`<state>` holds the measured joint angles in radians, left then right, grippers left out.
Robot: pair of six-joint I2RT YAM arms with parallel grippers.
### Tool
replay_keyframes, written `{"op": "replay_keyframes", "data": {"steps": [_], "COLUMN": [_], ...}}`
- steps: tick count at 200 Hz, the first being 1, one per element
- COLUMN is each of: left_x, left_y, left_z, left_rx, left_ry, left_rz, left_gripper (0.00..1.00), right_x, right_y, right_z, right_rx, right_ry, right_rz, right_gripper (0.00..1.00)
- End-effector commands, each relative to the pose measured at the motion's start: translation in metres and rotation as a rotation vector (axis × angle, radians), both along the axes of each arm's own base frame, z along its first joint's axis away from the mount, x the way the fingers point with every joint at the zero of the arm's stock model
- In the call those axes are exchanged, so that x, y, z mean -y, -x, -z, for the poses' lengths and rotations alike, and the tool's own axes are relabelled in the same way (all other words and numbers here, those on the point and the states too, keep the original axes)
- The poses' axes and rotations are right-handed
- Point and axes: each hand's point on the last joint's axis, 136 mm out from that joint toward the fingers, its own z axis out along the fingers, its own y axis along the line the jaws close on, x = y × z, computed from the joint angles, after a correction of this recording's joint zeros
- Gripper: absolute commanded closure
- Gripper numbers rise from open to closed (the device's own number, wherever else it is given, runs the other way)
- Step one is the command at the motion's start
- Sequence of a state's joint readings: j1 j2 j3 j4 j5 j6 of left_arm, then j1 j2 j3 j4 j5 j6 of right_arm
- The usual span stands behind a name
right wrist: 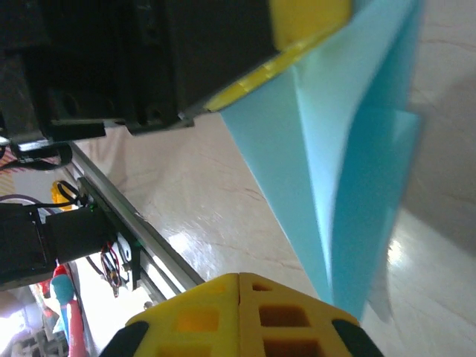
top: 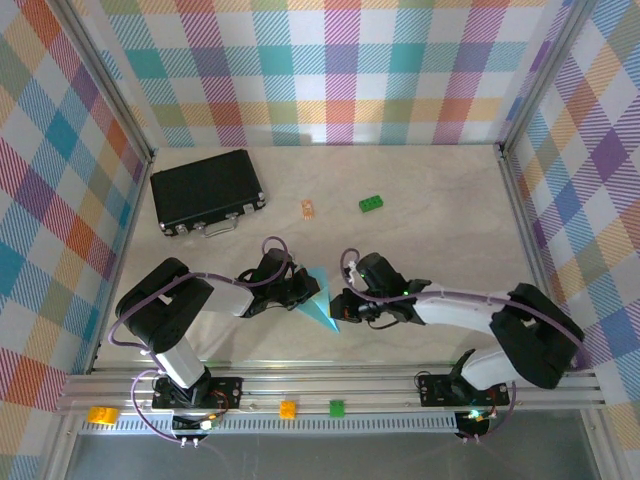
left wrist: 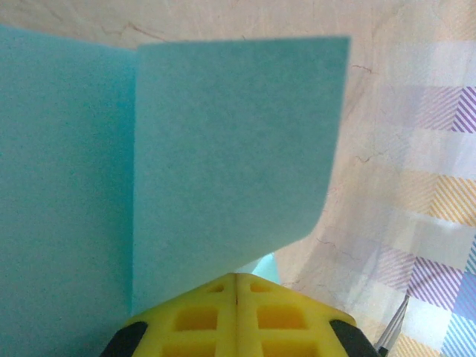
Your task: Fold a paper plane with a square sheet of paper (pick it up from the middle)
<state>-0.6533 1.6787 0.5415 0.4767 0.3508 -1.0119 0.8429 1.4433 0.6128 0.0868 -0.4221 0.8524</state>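
Plaid walls [top: 340, 70] in many colours enclose a pale, marbled table [top: 430, 220]. Both arms reach inward from the near edge and meet at the table's near centre. A black case [top: 207, 190] lies at the far left, well apart from them. The paper [top: 322, 300], light blue and folded to a pointed, creased shape, is raised between the two wrists, its point toward the near edge. The left gripper [top: 303, 293] is closed, its yellow fingers [left wrist: 201, 320] pressed together, and the paper's flaps rise from their tips. The right gripper [top: 340, 305] is likewise closed, fingers [right wrist: 282, 320] meeting at a seam. The paper's lower tip lies just beside them, and whether it is pinched there cannot be told. A green brick [top: 371, 204] and a smaller orange piece [top: 308, 209] lie beyond the grippers at mid-table.
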Motion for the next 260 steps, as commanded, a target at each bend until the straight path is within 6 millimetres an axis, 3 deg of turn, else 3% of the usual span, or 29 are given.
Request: {"op": "replay_keyframes", "data": {"steps": [1, 58, 100, 125, 187, 260], "left_x": [-0.019, -0.019, -0.02, -0.02, -0.023, -0.025], "left_y": [0.018, 0.019, 0.019, 0.02, 0.021, 0.022], "left_z": [0.036, 0.036, 0.038, 0.038, 0.041, 0.044], "left_rx": [-0.088, -0.089, -0.093, -0.094, -0.097, -0.101], "left_ry": [-0.122, -0.122, -0.124, -0.128, -0.14, -0.148], "left_rz": [-0.002, -0.003, -0.003, -0.001, -0.004, -0.01], "left_gripper": [1.0, 1.0, 1.0, 1.0, 1.0, 1.0], "right_x": [-0.018, -0.027, -0.009, 0.002, 0.016, 0.035], "right_y": [-0.001, -0.012, -0.004, 0.003, 0.02, 0.045], "right_z": [-0.006, 0.023, 0.058, 0.07, 0.077, 0.072], "right_rx": [-0.035, -0.094, -0.141, -0.155, -0.173, -0.164], "right_ry": [-0.036, 0.057, 0.158, 0.181, 0.152, 0.112], "right_rz": [-0.068, -0.071, -0.042, -0.026, -0.018, -0.061], "right_gripper": [0.97, 1.0, 1.0, 1.0, 1.0, 0.99]}}
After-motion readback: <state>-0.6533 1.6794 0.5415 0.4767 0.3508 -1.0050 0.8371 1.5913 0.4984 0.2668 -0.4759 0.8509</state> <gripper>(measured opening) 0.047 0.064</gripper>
